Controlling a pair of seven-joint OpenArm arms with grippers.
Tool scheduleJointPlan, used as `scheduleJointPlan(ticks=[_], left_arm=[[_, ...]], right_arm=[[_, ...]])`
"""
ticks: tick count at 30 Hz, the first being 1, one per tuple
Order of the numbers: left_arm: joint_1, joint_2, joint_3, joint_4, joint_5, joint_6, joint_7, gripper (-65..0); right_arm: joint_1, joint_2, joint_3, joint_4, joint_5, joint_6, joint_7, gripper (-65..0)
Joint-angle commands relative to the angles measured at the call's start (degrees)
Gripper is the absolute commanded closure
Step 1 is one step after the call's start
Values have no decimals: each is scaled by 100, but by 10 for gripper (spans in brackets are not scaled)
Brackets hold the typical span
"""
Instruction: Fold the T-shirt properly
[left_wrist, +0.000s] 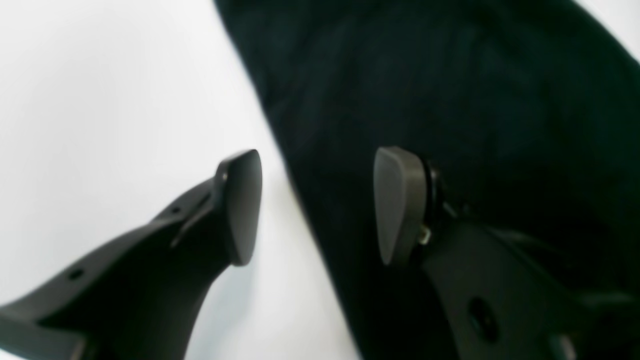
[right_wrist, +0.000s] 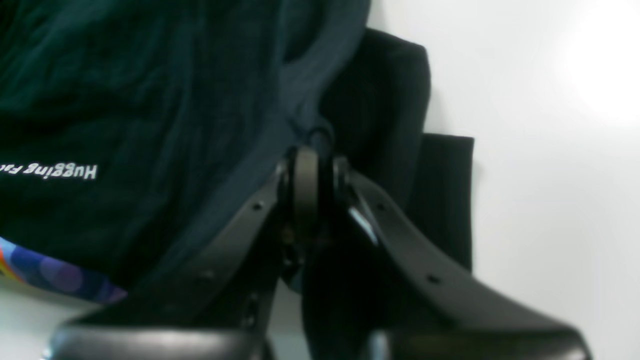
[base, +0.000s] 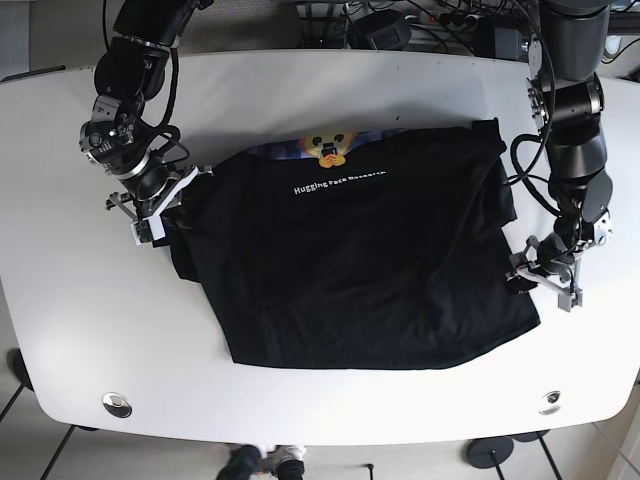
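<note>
A black T-shirt (base: 360, 270) lies spread on the white table (base: 300, 90), its white "Hugging Face" lettering (base: 340, 184) and a yellow emoji print near the far edge. At the shirt's left edge in the base view, my right gripper (base: 175, 195) is shut on a fold of the fabric; the right wrist view shows the gripper (right_wrist: 317, 167) with its fingers pressed together on the T-shirt (right_wrist: 150, 100). My left gripper (left_wrist: 317, 205) is open and straddles the T-shirt's (left_wrist: 450, 75) edge, one finger over bare table. In the base view, the left gripper (base: 528, 268) sits at the shirt's right side.
Cables and power strips (base: 420, 20) lie beyond the table's far edge. Two round metal discs (base: 117, 404) (base: 549, 398) sit near the front corners. A person's shoes (base: 265, 465) show on the floor below the front edge.
</note>
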Motion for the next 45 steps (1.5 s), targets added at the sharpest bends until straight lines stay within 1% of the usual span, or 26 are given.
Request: scheduleJointPlan(ticks=[1, 6, 8, 11, 13, 14, 15, 16, 17, 19, 21, 23, 24, 27, 28, 29, 30, 32, 33, 36, 38, 39, 41, 43, 45], left_arm=[[-309, -89, 124, -354, 3, -4, -138, -332], [-318, 219, 265, -495, -6, -13, -209, -332], [-318, 456, 265, -495, 21, -13, -209, -333], [-318, 711, 555, -495, 3, -13, -209, -332], [-318, 781, 625, -495, -6, -13, -244, -324], [-318, 790, 616, -495, 3, -13, -261, -275], [-318, 772, 607, -459, 3, -13, -297, -187], [-318, 764, 607, -459, 3, -13, -376, -82], [-318, 746, 634, -459, 3, -13, -420, 0], [-318, 535, 634, -451, -6, -101, -420, 0], [-318, 421, 590, -363, -14, -532, -367, 0], [-169, 219, 564, -99, -23, -690, -77, 0], [16, 157, 449, 130, -23, -699, 20, 0], [886, 87, -333, 1229, -6, -708, 495, 0], [1291, -63, -738, 1844, -6, -734, 873, 0], [1616, -115, -993, 2257, -6, -734, 1110, 0], [2064, -107, -1397, 2908, -6, -734, 1400, 0], [2873, -89, -2056, 3998, -14, -743, 1875, 0], [3181, -45, -2294, 4420, -14, -743, 2059, 0], [4157, 298, -3041, 5774, -14, -752, 2543, 0], [4614, 465, -3340, 6363, -6, -989, 2640, 0], [4816, 561, -3445, 6618, 12, -1156, 2631, 0], [5115, 702, -3577, 7004, 12, -1350, 2613, 0], [5211, 852, -3779, 7365, 12, -1402, 2613, 0], [5132, 887, -3911, 7558, 12, -1402, 2631, 0]], right_arm=[[89, 47, 21, 109, 88, 0, 151, -21], [89, 20, 12, 101, 88, 0, 151, -21], [98, -138, 21, 101, 79, 0, 151, -21], [98, -155, 21, 118, 79, 0, 151, -21], [98, -155, 21, 118, 79, 0, 151, -21], [98, -155, 21, 118, 79, 0, 151, -21], [89, -155, 21, 118, 79, -9, 151, -21], [89, -155, 29, 127, 79, -9, 151, -21], [89, -138, 29, 127, 79, -9, 151, -21], [98, -129, 29, 127, 79, -9, 151, -21], [116, -129, 21, 109, 79, -9, 151, -21], [248, -120, 21, 83, 79, -9, 151, -21], [256, -120, 21, 30, 79, -9, 151, -21], [450, -32, -32, -207, 79, -9, 151, -21], [502, -24, -50, -374, 79, -9, 151, -21], [617, 3, -146, -497, 79, -9, 151, -21], [775, 91, -375, -726, 79, -9, 151, -21], [916, 214, -762, -858, 88, -9, 151, -21], [968, 231, -911, -866, 88, -9, 151, -21], [1074, 249, -1465, -858, 88, 0, 151, -21], [1083, 214, -1659, -858, 88, 0, 151, -21], [1083, 205, -1755, -858, 88, 0, 151, -21], [1056, 196, -1931, -875, 123, 0, 151, -21], [1056, 108, -1984, -884, 96, 0, 151, -21], [1048, 64, -1975, -884, 88, 0, 151, -21]])
